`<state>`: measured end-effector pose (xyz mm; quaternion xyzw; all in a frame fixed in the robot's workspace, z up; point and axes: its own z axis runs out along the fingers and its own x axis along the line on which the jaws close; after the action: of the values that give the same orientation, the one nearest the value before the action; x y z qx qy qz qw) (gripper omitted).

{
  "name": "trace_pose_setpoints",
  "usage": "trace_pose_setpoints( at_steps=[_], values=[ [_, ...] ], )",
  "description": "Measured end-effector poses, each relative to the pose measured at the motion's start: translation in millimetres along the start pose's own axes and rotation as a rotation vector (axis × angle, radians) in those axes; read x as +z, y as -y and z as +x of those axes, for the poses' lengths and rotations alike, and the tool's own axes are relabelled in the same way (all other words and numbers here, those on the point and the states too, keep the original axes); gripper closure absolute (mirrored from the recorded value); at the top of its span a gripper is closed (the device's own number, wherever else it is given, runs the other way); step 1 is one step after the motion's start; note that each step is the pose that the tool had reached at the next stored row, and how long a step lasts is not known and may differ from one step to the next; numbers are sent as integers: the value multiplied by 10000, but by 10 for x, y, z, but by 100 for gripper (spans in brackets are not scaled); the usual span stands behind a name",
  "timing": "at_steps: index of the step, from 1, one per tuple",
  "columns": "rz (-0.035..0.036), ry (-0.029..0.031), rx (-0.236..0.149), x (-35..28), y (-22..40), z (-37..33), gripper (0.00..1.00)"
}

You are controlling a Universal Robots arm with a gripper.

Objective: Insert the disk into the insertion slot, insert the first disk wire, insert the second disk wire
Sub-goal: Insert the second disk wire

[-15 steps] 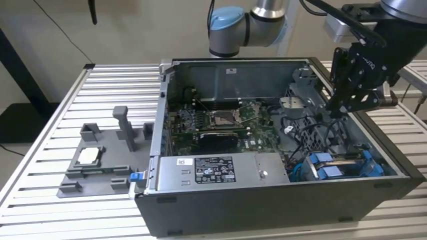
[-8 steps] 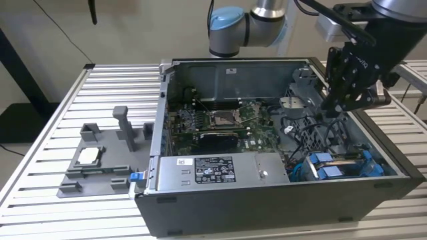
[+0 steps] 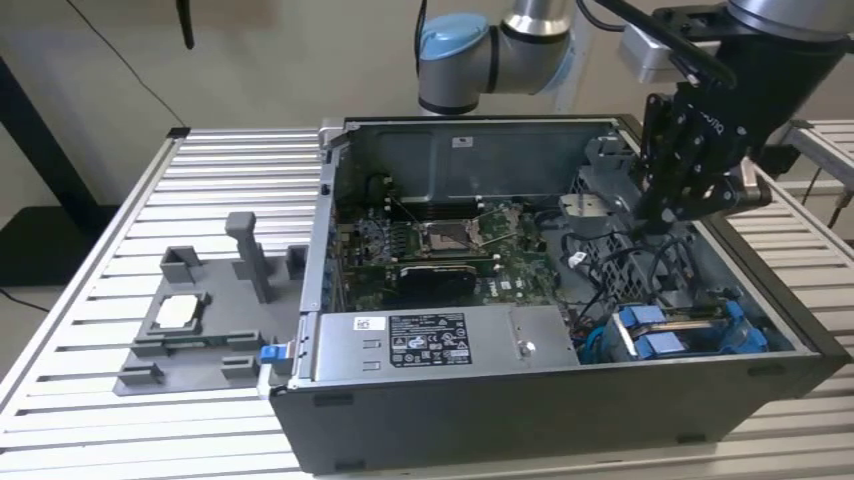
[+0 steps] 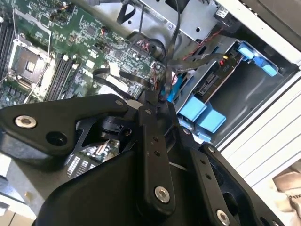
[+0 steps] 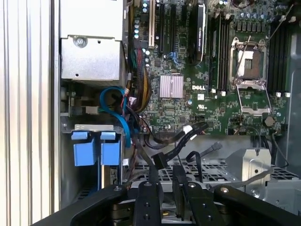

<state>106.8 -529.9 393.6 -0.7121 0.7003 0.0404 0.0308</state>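
Observation:
The insertion slot (image 3: pixel 683 333) is the dark bay with blue rails at the case's front corner, on the exterior view's right. It also appears in both wrist views (image 4: pixel 221 89) (image 5: pixel 94 148). A dark disk (image 4: pixel 210 84) seems to lie inside it, connector edge facing the motherboard. My gripper (image 3: pixel 663 215) hangs over the case just behind the bay, among loose black cables. Its fingers (image 5: pixel 153 193) stand close together, part open, with no connector held between them. The tips (image 4: pixel 151 101) sit beside a blue cable (image 4: pixel 171 89).
The open computer case (image 3: pixel 400 410) lies on a slatted metal table (image 3: pixel 227 170). A long grey box with a white sticker (image 3: pixel 427 345) lies along the front. The motherboard (image 3: pixel 441 245) fills the middle. A grey fixture (image 3: pixel 200 320) stands on the exterior view's left.

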Motion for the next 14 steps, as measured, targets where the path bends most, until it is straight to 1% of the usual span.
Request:
trace_pose_setpoints(
  at_steps=[2,4,5,8,9,10,11,12,13,14],
  values=[
    [21,-59,-46,1,-26,0,73],
    [87,-112,-82,3,-52,-2,73],
    [131,-128,-95,6,-69,-4,73],
    [313,-159,-124,21,-127,-12,73],
    [356,-187,-139,23,-141,-14,73],
    [380,-267,-161,24,-149,-16,73],
    [406,-371,-185,25,-155,-18,73],
    [448,-441,-206,29,-162,-22,73],
    [506,-491,-220,35,-173,-30,73],
    [579,-521,-231,42,-185,-39,73]
  ],
)
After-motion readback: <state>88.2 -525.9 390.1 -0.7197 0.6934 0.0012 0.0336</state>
